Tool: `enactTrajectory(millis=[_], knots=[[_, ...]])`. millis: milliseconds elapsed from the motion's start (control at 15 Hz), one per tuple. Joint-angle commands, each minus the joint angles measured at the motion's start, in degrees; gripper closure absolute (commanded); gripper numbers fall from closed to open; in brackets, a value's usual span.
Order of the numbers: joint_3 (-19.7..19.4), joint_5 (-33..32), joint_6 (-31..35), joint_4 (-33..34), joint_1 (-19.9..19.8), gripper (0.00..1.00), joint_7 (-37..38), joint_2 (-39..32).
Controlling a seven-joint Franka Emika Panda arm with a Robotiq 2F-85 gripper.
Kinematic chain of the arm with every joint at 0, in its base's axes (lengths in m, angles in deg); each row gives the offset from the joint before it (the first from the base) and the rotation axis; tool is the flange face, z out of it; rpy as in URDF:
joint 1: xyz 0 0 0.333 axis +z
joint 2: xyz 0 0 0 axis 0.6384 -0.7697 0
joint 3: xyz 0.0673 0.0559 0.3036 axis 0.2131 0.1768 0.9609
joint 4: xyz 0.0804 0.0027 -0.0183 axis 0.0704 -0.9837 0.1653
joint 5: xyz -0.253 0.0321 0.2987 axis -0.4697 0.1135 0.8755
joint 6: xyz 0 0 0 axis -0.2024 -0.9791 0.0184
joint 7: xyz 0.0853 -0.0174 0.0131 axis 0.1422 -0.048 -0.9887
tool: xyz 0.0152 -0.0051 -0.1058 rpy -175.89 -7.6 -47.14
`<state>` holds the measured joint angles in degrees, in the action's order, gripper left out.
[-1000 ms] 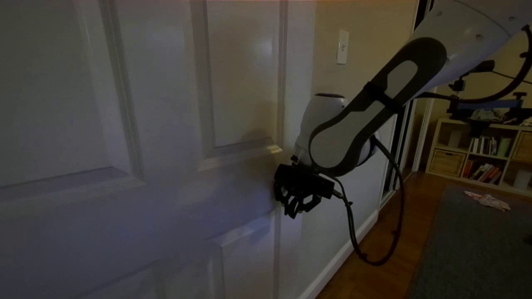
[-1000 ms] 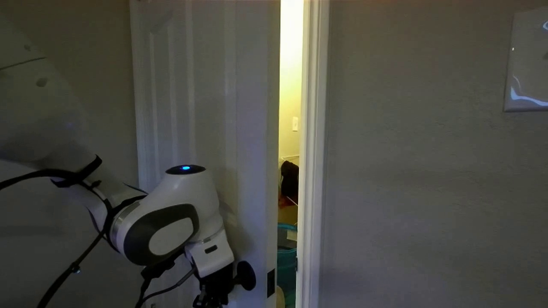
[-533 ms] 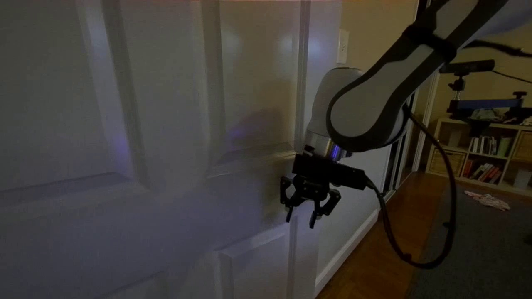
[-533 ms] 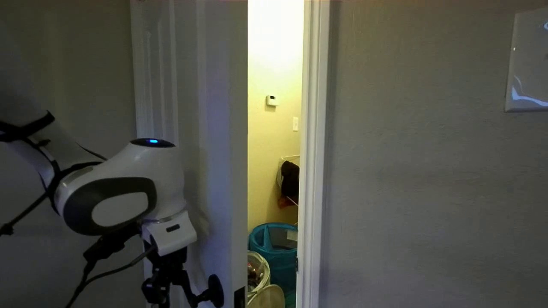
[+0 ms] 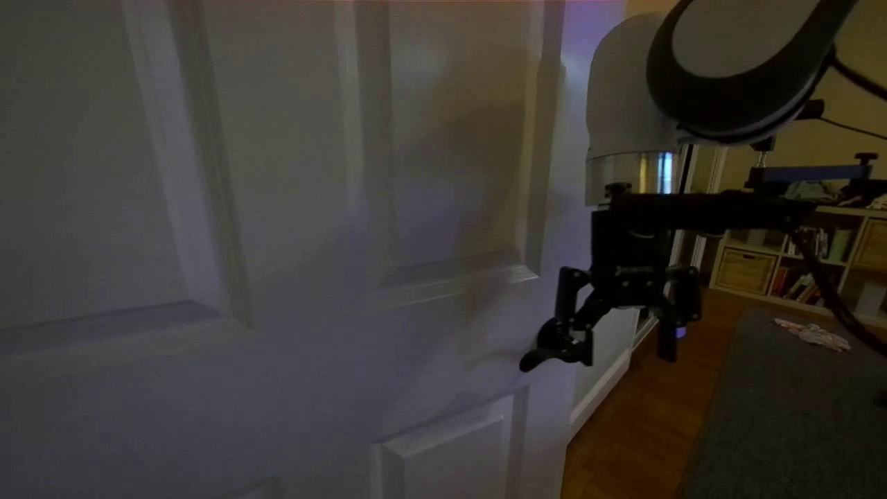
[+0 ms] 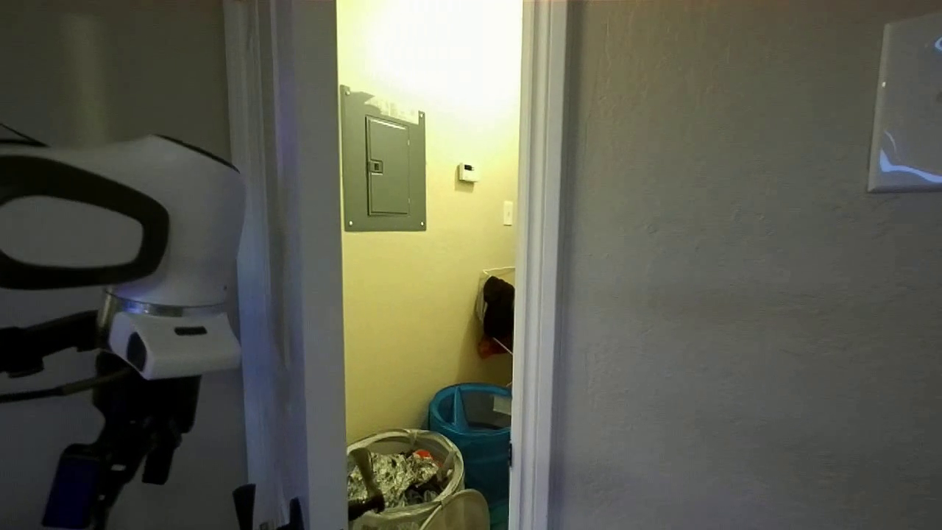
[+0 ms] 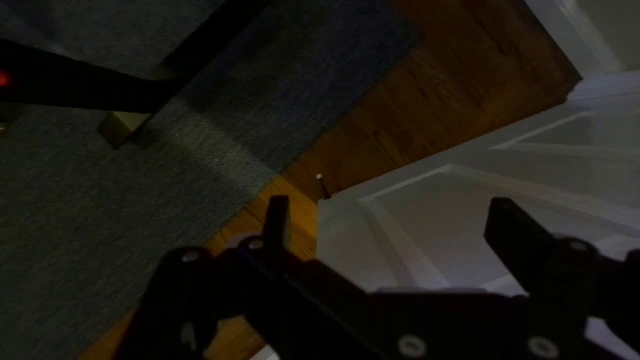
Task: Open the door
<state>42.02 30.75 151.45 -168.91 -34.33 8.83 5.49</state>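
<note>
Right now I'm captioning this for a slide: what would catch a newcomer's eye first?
Likely the brightly lit yellow wall with its gray electrical panel, seen past the partly open door in an exterior view. Then, in an exterior view, the black gripper, open beside the lever handle; contact is unclear.

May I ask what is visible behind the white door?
In an exterior view, beyond the door, there are a gray wall panel, a white wall box, a teal hamper and a filled pale basket. Whatever the door and frame cover cannot be seen.
</note>
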Motion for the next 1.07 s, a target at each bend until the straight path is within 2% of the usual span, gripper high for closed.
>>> enactTrajectory(millis=[0,333,733,800,1000], knots=[[-2.3,-8.5,-7.8,-8.9,0.4,0.00,3.4,14.0],[-1.7,-17.4,-13.7,-15.3,-3.0,0.00,2.8,29.6],[-1.8,-16.7,-14.9,-21.3,-7.8,0.00,0.6,44.7],[-0.7,-16.0,-14.3,-17.6,-7.7,0.00,1.0,38.8],[-0.4,-15.9,-14.3,-18.1,-8.2,0.00,0.8,40.2]])
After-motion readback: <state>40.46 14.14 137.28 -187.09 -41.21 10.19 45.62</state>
